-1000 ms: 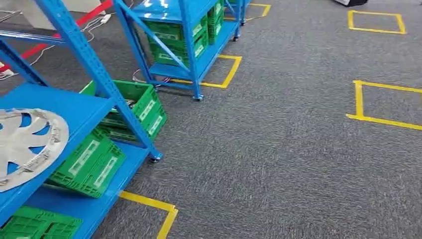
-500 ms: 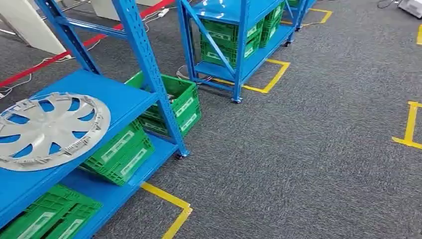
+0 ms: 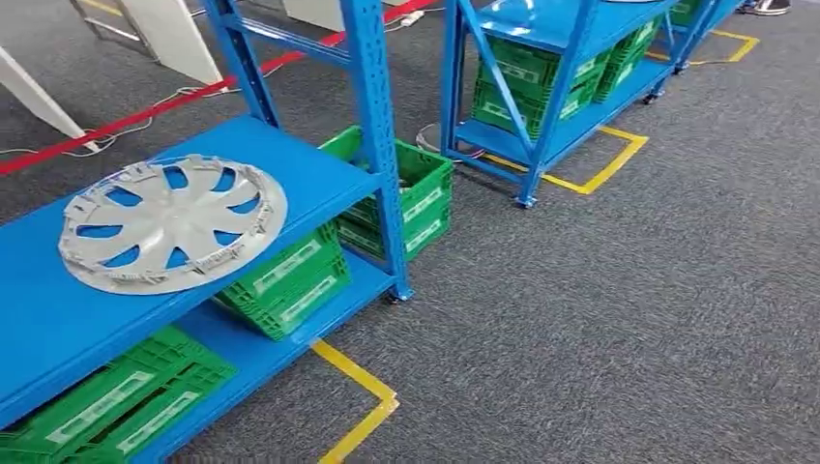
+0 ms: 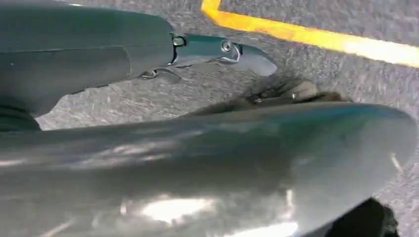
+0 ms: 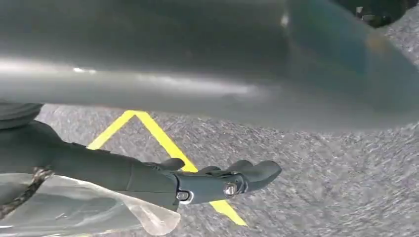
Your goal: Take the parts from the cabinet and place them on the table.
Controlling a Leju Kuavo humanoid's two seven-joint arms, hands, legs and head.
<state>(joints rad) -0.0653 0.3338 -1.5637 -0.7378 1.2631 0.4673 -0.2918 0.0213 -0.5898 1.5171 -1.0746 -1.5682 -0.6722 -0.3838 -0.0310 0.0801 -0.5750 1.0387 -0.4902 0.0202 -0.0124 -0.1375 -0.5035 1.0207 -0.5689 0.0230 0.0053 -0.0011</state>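
One silver plastic wheel cover with curved spokes [image 3: 172, 224] lies flat on the upper shelf of the near blue steel rack [image 3: 319, 164], at about nine o'clock in the head view. Beneath it, green plastic crates [image 3: 286, 281] sit on the lower shelf, one more beside the rack's upright post at eleven o'clock. A second blue rack with green crates [image 3: 541, 68] stands at one o'clock on grey carpet [image 3: 629, 290] marked with yellow tape [image 3: 363, 387]. The left hand [image 4: 207, 52] hangs over the carpet, fingers stretched out, holding nothing. The right hand [image 5: 197, 182] likewise hangs extended and empty above a yellow tape line, with clear plastic film [image 5: 84, 207] beside its wrist.
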